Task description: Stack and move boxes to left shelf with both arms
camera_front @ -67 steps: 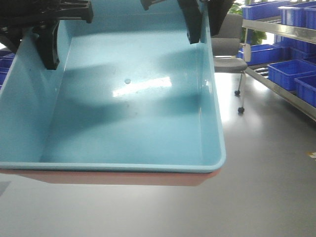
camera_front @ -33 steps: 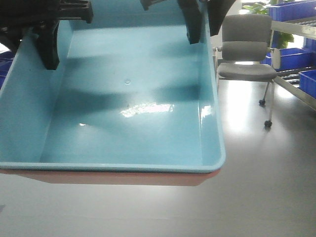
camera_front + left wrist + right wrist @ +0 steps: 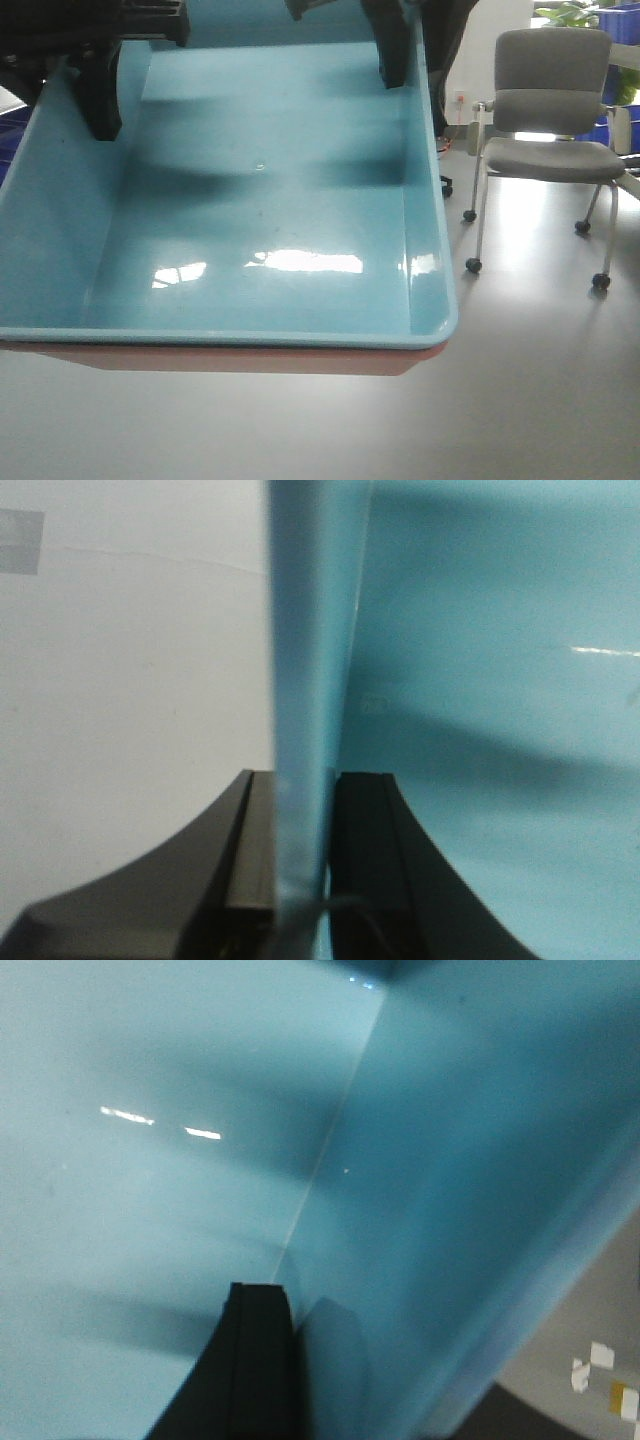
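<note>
Floor [image 3: 540, 400], grey and glossy, across the bottom and right of the front view. Next, blue bin [image 3: 270, 230], filling the left and middle, raised clear of the floor, open side up, glare on its base. Nested in pink bin [image 3: 250, 358], only a thin pink strip peeking out under the near rim. Off to the right, well apart, grey chair [image 3: 555, 130] on castors. At top left, left hand [image 3: 68, 100] reaching down over the left wall, clamped tight on it: black fingers [image 3: 365, 880] pressed to both faces in the wrist view. At top right, right hand [image 3: 410, 60] straddling the right wall, inner finger [image 3: 258, 1360] flat against the inside face, dark outer part only partly seen beyond the rim; by all appearances closed on the wall too.
</note>
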Controlling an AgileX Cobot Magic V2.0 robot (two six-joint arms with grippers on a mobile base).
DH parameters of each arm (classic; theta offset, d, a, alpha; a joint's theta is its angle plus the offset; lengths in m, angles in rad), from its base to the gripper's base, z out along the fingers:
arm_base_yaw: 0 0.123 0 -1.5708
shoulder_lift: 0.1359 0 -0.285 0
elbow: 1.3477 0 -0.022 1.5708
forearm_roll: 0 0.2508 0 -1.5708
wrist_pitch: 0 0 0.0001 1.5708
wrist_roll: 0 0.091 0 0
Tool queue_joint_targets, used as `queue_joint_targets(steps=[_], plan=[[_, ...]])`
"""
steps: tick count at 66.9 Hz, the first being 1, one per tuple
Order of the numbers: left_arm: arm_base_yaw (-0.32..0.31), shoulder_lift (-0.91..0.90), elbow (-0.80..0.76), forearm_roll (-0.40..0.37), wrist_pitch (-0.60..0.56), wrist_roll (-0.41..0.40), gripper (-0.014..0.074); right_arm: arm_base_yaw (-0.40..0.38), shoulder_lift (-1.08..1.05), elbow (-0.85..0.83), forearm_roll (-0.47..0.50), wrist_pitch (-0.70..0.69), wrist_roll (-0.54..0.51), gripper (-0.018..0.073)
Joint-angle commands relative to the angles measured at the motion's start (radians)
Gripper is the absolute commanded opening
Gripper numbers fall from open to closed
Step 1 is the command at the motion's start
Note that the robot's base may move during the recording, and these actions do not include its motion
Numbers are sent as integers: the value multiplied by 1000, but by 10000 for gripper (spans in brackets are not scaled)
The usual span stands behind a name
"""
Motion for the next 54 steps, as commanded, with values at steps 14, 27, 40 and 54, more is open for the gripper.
queue_joint_targets(steps=[14,27,40,54], plan=[[-41,-47,-62,-95,-235,-15,-10,42,-49,-43,93,-192,-19,55],[-41,-47,-62,-95,-235,-15,-10,42,-49,-43,93,-192,-19,55],[-41,-47,-62,-95,-235,-15,-10,42,-49,-43,93,-192,-19,55],[-41,-47,-62,-95,-235,-15,-10,42,-49,-43,93,-192,-19,55]])
